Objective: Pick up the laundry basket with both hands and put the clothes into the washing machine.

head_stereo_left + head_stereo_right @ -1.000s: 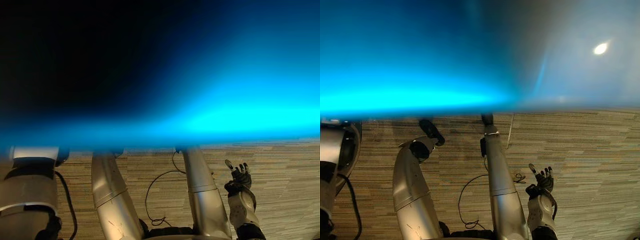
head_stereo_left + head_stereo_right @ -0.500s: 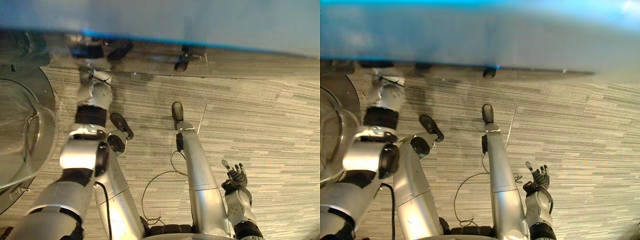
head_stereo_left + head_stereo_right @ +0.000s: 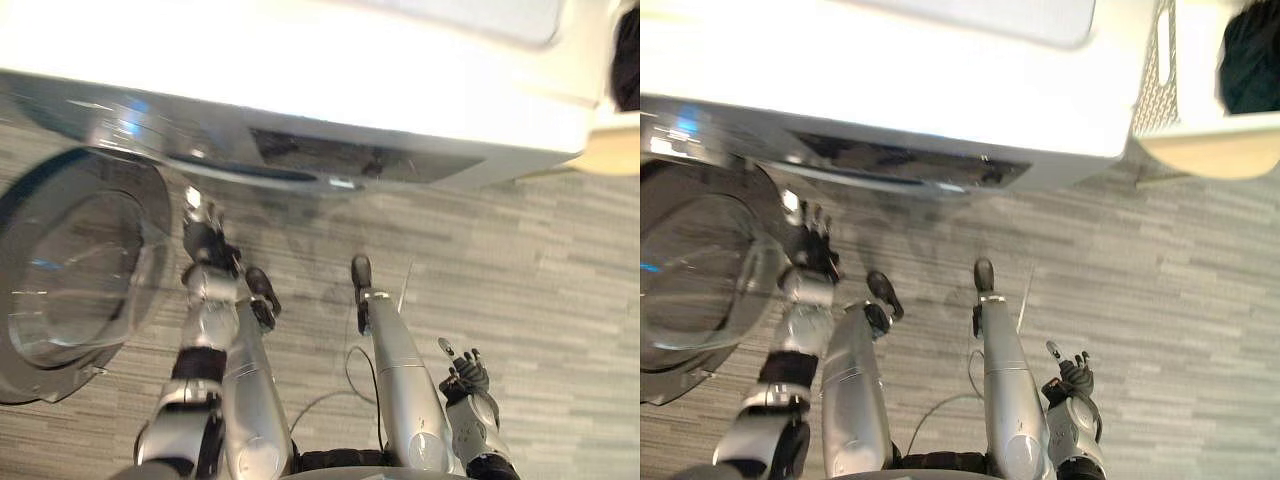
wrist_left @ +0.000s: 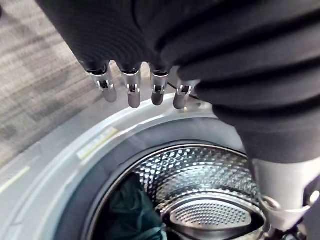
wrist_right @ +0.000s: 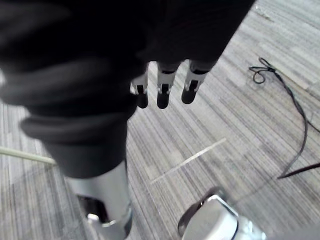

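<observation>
The washing machine [image 3: 940, 90] is seen across the far side of the head views, with its round glass door [image 3: 70, 270] swung wide open on the robot's left. The left hand [image 3: 205, 238] is held up just beside the door's inner edge, empty, and its fingers [image 4: 131, 92] are shown straight and loosely spread in its wrist view, touching nothing. Past them the grey seal [image 4: 65, 165] around the opening and the dimpled steel drum [image 4: 210, 170] are seen, and a dark green garment [image 4: 132, 215] lies low inside the drum; the rest of the opening is unobstructed. The laundry basket [image 3: 1200, 150] is set at the far right, just beside the machine's right edge, with its perforated wall turned towards the machine; whether the 2 touch cannot be told. Dark clothes [image 3: 1252, 60] are seen inside the basket, below its rim. The basket is held by neither of the 2 hands. The right hand [image 3: 465, 375] is held low at the robot's right side, well apart from the basket, empty, with its fingers [image 5: 162, 90] relaxed and nearly straight above the striped grey carpet [image 3: 540, 300]. A broad stretch of bare carpet is left between that hand, the machine's front edge and the basket.
</observation>
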